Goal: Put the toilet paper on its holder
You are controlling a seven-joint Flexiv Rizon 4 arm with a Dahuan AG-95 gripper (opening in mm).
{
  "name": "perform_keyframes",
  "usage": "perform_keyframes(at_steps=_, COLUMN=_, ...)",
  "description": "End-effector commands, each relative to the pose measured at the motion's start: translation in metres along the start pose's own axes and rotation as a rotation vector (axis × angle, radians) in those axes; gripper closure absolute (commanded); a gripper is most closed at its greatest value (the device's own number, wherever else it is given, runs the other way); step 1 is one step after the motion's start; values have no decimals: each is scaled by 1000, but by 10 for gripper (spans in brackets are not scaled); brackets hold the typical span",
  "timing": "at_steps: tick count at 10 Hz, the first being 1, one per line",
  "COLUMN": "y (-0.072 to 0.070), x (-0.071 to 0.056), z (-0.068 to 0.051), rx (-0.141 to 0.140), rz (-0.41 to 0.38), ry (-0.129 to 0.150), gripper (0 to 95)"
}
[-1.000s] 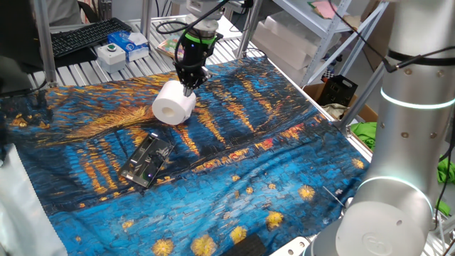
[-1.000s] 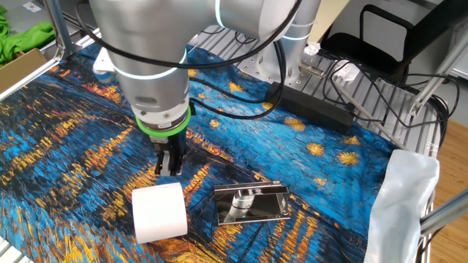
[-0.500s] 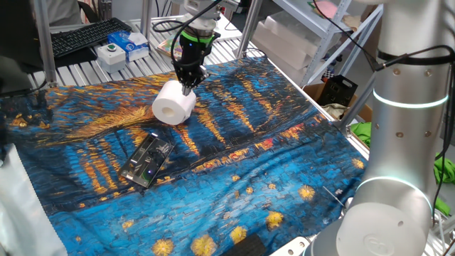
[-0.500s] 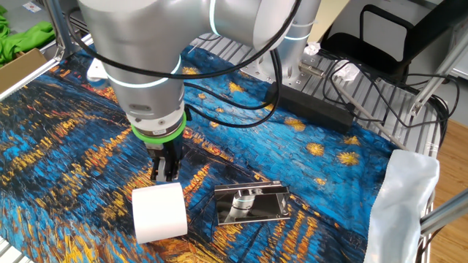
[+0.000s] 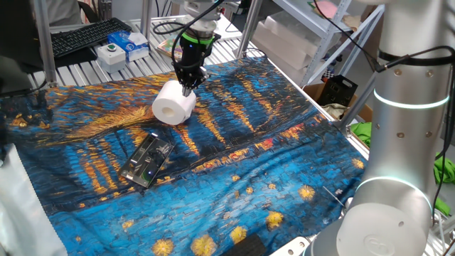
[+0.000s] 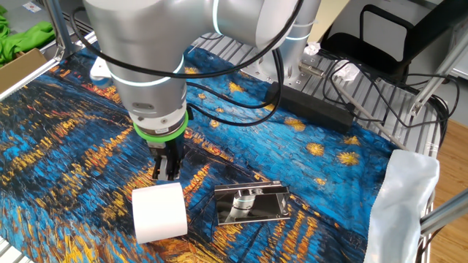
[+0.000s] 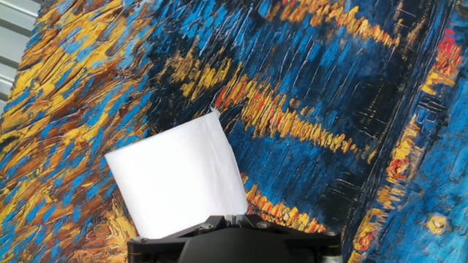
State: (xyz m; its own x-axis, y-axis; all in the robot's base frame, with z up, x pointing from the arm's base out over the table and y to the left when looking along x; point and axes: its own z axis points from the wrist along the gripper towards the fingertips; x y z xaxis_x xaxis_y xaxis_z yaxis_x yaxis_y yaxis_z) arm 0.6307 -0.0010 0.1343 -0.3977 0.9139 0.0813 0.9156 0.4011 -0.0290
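None of the task looks finished: the roll (image 5: 173, 104) lies on its side on the tabletop (image 5: 234, 178), apart from the holder (image 5: 147, 159), which sits nearer the front edge in one fixed view and just to the roll's right in the other. The claw (image 6: 166, 174) points straight down at the roll's far edge with its jaws fully pinched together; in the hand view the tips seem to nip the loose paper tail (whether they truly grip it I cannot tell). Carrying the roll over and threading its core onto the bar is all left to do.

The roll is plump, soft and matte white, a squat cylinder with a small hollow core showing at one end. The holder is flat, rectangular, shiny grey metal, mirror-like, with a short bar along it. The cloth covering the tabletop is printed in swirling blue, orange and yellow strokes.
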Motion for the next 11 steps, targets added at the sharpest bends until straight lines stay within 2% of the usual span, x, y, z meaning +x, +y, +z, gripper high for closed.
perform_keyframes(at_steps=1, y=1, x=0, z=0, rx=-6, rz=-2, ry=5, gripper=950)
perform_keyframes(at_steps=2, y=1, x=0, z=0, rx=-13, rz=-15, ry=6, gripper=950)
perform_keyframes(at_steps=4, y=1, x=0, z=0, rx=-14, rz=-61, ry=1, gripper=950)
perform_keyframes(at_steps=6, y=1, x=0, z=0, rx=-10, rz=-71, ry=0, gripper=950)
perform_keyframes(at_steps=9, y=1, x=0, z=0, rx=5, rz=-88, ry=10, gripper=950)
perform_keyframes(at_steps=11, y=1, x=0, z=0, rx=-3, rz=-94, ry=20, gripper=950)
